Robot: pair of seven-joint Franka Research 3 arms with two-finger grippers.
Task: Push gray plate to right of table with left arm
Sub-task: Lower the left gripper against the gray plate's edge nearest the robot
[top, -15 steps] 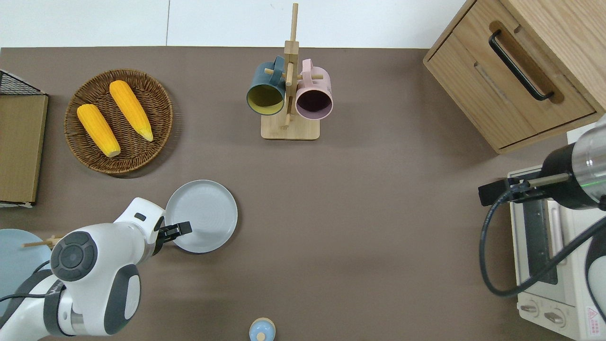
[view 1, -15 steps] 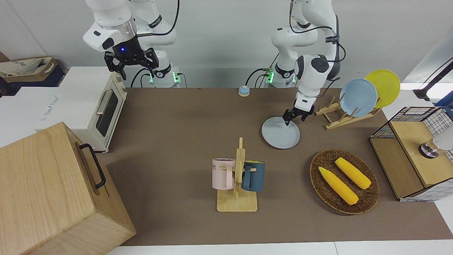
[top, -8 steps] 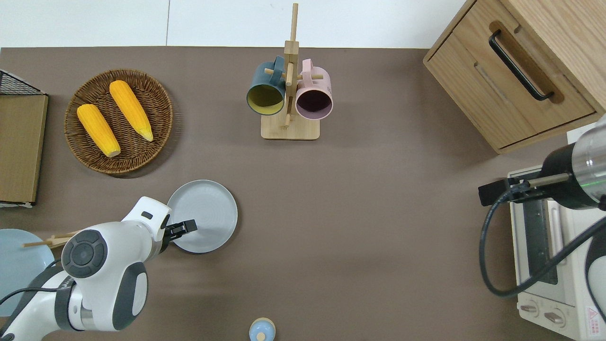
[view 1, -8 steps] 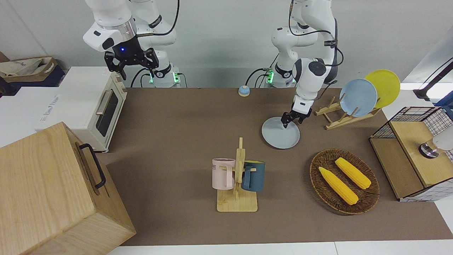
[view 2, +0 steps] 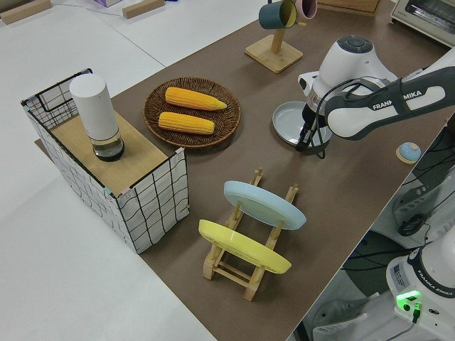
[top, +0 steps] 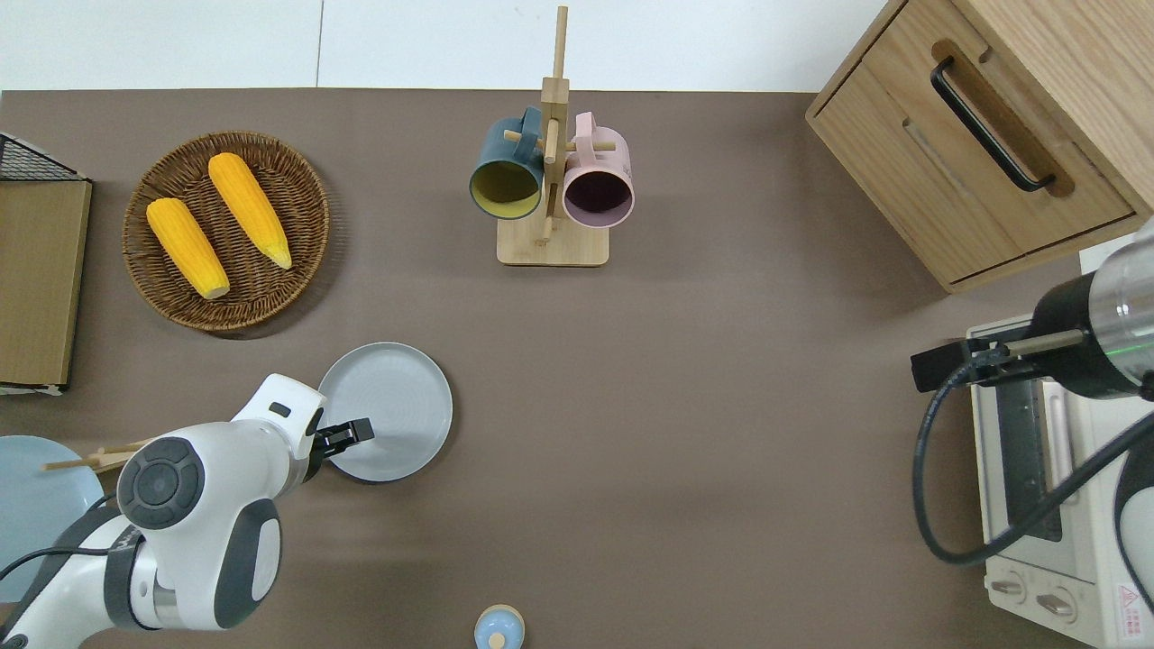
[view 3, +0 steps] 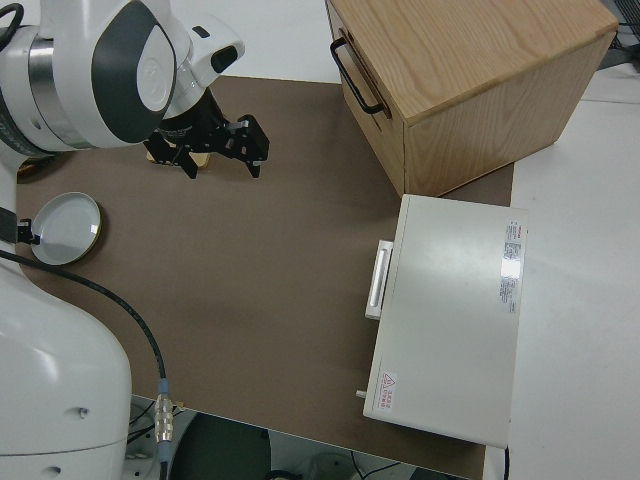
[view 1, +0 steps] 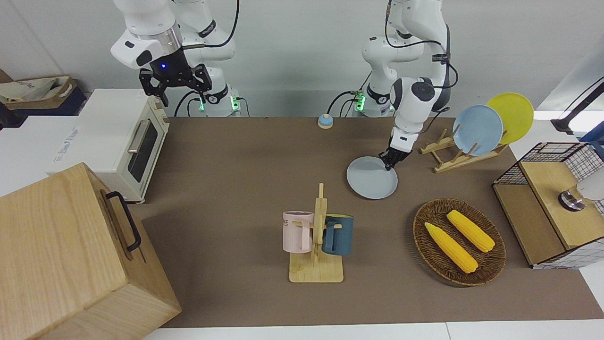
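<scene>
Gray plate: we see the gray plate [view 1: 372, 177] lying flat on the worktop [view 1: 245, 156], toward the left arm's end, nearer to the robots than the wicker basket [view 1: 459, 242].
Left gripper: we place the left gripper [view 1: 390, 160] low at the plate's rim, on the edge nearest the left arm; the overhead view shows its tip just over the rim.
Left fingers: we see the fingers [top: 356, 431] drawn close together with the gray plate's rim between them.
Left arm: we see the left arm [top: 194, 500] reaching in over the worktop toward the plate.
Right arm: parked; we see the fingers of the right gripper [view 1: 175, 85] spread apart and empty.
Basket contents: we count two ears of corn [view 1: 452, 247] lying in the wicker basket.
Plate rack: we see a wooden rack [view 1: 455, 156] at the left arm's end, holding a sky-blue plate [view 1: 477, 130] and a yellow plate [view 1: 512, 115] on edge.
Mug rack: we see a mug rack [view 1: 317, 245] near the middle, farther from the robots than the gray plate, with a pink mug [view 1: 297, 231] and a dark blue mug [view 1: 339, 234] hanging on it.
</scene>
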